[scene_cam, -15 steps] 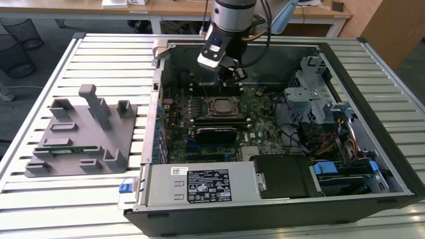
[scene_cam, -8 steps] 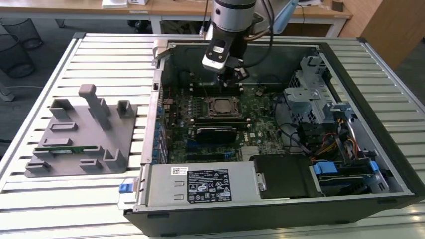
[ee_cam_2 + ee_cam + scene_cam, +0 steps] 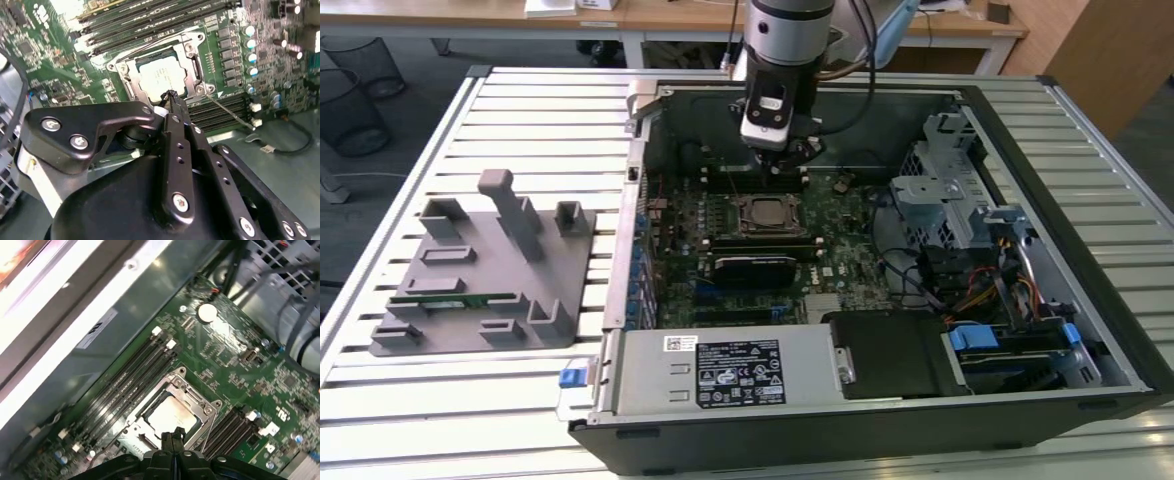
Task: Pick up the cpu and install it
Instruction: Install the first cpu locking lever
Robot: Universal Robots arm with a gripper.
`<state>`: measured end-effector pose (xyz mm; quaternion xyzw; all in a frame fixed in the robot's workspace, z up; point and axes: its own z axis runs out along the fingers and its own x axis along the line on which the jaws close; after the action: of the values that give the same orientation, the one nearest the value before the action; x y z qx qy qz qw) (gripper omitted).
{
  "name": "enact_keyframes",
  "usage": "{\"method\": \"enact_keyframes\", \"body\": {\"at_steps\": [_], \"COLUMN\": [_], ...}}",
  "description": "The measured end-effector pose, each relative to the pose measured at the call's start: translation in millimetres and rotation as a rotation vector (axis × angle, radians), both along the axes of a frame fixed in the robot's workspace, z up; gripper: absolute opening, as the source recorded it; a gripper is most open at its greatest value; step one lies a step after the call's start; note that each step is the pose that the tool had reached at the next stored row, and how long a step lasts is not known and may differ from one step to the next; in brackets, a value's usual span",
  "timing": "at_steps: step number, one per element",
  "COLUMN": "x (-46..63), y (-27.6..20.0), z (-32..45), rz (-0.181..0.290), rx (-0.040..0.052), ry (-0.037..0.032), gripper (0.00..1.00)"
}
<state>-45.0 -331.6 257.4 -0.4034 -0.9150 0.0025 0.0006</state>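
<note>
The cpu [image 3: 765, 213] already lies flat in its socket near the middle of the motherboard [image 3: 851, 240], inside the open computer case [image 3: 1067, 250] that stands on the worktop [image 3: 547, 110]. Both wrist views show its silver top framed by the metal bracket [image 3: 194, 65]. The gripper [image 3: 169, 95] hangs just above it, jaws closed together with nothing between them. The pick and the placing look done; whether the bracket is latched down I cannot tell
</note>
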Motion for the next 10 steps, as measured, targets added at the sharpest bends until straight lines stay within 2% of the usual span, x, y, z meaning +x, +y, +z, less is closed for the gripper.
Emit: {"method": "enact_keyframes", "body": {"at_steps": [10], "x": [0.0], "y": [0.0], "z": [-1.0], "rz": [0.183], "rx": [0.0], "ry": [0.0], "gripper": [0.11]}}
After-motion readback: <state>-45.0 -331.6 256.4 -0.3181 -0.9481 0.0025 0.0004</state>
